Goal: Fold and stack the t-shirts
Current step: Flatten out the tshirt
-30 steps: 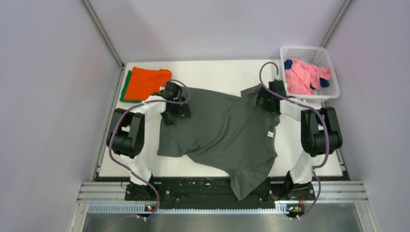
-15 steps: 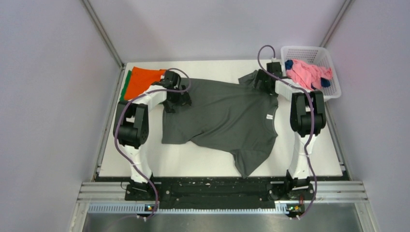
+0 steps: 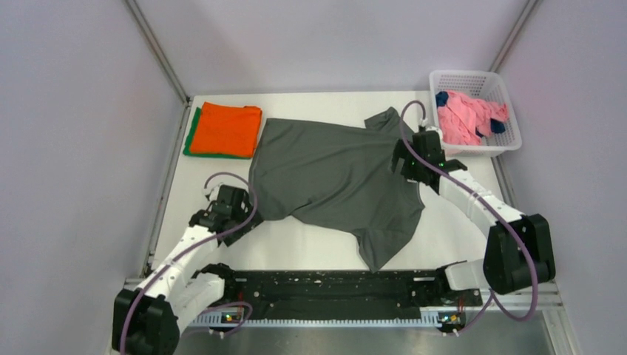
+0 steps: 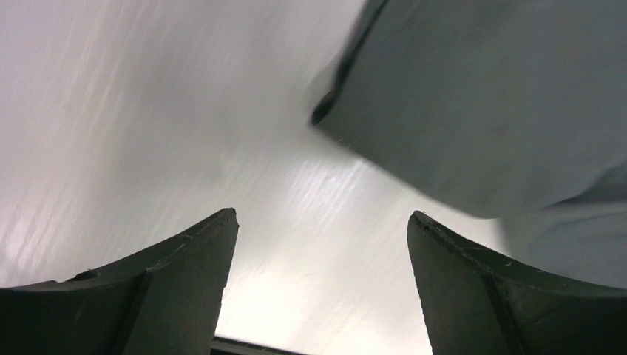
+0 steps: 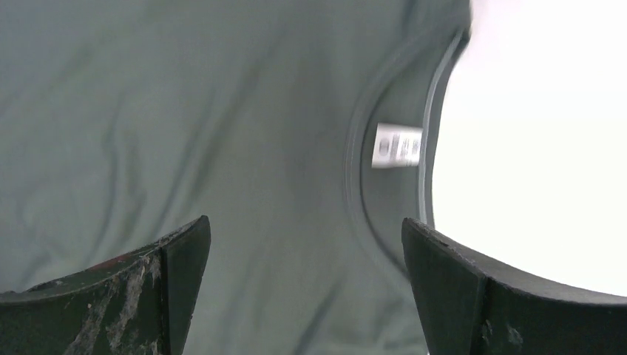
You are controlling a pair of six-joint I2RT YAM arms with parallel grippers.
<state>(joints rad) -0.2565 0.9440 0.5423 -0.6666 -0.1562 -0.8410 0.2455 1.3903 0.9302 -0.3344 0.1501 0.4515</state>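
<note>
A dark olive-grey t-shirt (image 3: pixel 336 181) lies spread on the white table, collar at the right, one sleeve hanging toward the front edge. My left gripper (image 3: pixel 231 213) is open and empty over bare table beside the shirt's near-left corner (image 4: pixel 473 111). My right gripper (image 3: pixel 410 164) is open and empty just above the shirt's collar; the collar and its white label (image 5: pixel 398 146) show between the jaws. A folded orange t-shirt (image 3: pixel 224 129) lies on a folded green one (image 3: pixel 189 137) at the back left. Pink (image 3: pixel 462 118) and navy blue (image 3: pixel 496 126) t-shirts lie in the basket.
The white plastic lattice basket (image 3: pixel 510 111) stands at the back right corner. The black rail (image 3: pixel 333 285) with the arm bases runs along the front edge. Grey walls close in the table on three sides.
Both grippers have let go of the olive-grey shirt's far edge. My left arm has pulled back to the near-left corner of the shirt. My right gripper has moved nearer, over the collar.
</note>
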